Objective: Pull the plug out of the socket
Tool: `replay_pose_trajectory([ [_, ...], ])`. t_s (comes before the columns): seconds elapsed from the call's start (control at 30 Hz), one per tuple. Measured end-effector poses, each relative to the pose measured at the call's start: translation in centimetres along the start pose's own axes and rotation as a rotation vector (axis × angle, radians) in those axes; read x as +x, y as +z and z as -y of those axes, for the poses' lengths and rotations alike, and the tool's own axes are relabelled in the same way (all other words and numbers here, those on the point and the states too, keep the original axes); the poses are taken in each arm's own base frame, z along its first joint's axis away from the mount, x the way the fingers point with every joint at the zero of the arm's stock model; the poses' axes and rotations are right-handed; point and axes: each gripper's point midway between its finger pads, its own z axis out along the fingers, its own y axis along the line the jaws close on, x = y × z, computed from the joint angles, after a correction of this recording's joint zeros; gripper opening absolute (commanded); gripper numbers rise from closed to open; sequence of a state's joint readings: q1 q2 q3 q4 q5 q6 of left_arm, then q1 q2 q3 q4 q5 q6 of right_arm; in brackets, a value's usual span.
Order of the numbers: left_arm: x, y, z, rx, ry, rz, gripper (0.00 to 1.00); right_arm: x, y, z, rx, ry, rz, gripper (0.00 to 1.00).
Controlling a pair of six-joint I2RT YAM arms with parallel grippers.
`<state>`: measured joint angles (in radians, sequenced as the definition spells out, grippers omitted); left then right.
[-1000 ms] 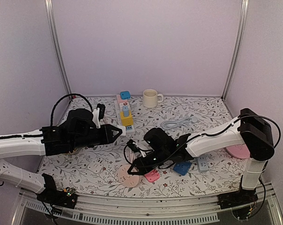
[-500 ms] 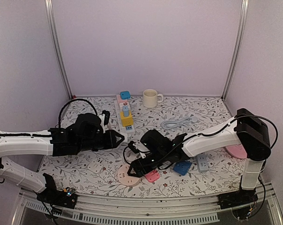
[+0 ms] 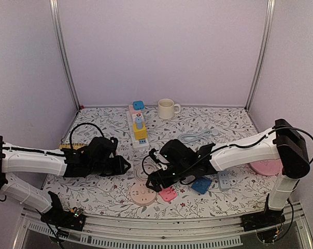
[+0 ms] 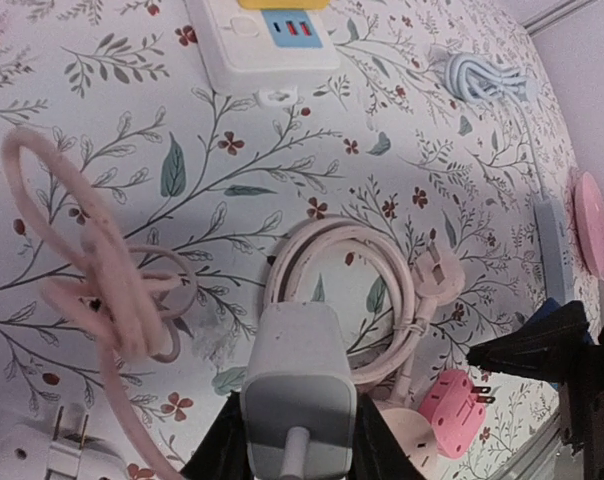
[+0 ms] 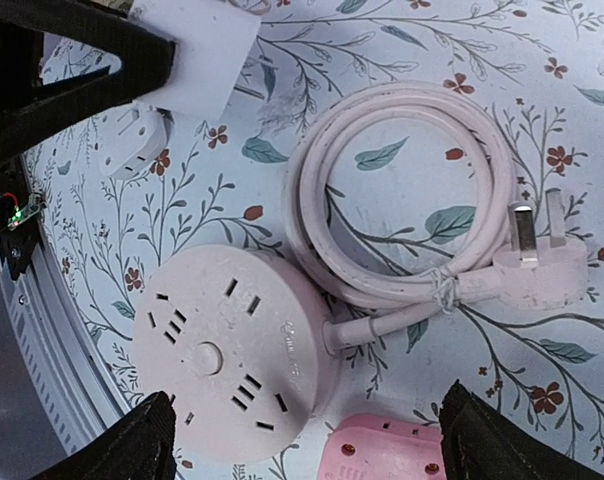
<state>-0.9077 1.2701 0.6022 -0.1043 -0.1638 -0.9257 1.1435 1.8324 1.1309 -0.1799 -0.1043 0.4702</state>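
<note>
My left gripper (image 4: 297, 440) is shut on a white block-shaped plug (image 4: 297, 370) with a pale pink cable (image 4: 102, 290) trailing from it; it hangs above the floral table. In the top view that gripper (image 3: 124, 165) sits left of the round pink socket (image 3: 142, 194). The socket (image 5: 232, 360) lies flat with nothing in its slots, its own cord (image 5: 402, 190) coiled beside it. My right gripper (image 5: 317, 435) is open, one finger on each side of the socket and touching nothing. The left fingers with the white plug (image 5: 197, 60) show at the upper left of the right wrist view.
A pink adapter (image 3: 168, 194) and a blue one (image 3: 201, 185) lie by the socket. A white power strip (image 3: 138, 127) with yellow and blue plugs, a mug (image 3: 167, 108) and a grey cable bundle (image 3: 197, 136) are farther back. A pink disc (image 3: 265, 167) lies at right.
My right gripper has opened and let go of the round socket. The left arm has come down, carrying the white plug.
</note>
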Motion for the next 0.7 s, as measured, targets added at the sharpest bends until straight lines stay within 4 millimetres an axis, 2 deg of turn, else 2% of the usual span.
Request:
replay_pose_trajectory([
  [0.13,1.1,1.1,-1.1,-0.025,-0.011,-0.041,0.14,-0.1,-1.3,0.9,0.049,0.001,0.022,0.94],
  [0.37,1.9,1.8,-1.6,-0.037,-0.021,-0.071,0.34,-1.6,-3.4,1.1,0.089,-0.002,0.091,0.96],
  [0.53,2.2,1.8,-2.2,-0.06,-0.033,-0.076,0.58,-2.1,-4.1,1.6,0.122,-0.003,0.113,0.98],
  [0.7,3.0,1.5,-3.6,-0.097,-0.055,-0.084,0.85,-3.1,-5.8,1.7,0.148,-0.004,0.165,0.99],
])
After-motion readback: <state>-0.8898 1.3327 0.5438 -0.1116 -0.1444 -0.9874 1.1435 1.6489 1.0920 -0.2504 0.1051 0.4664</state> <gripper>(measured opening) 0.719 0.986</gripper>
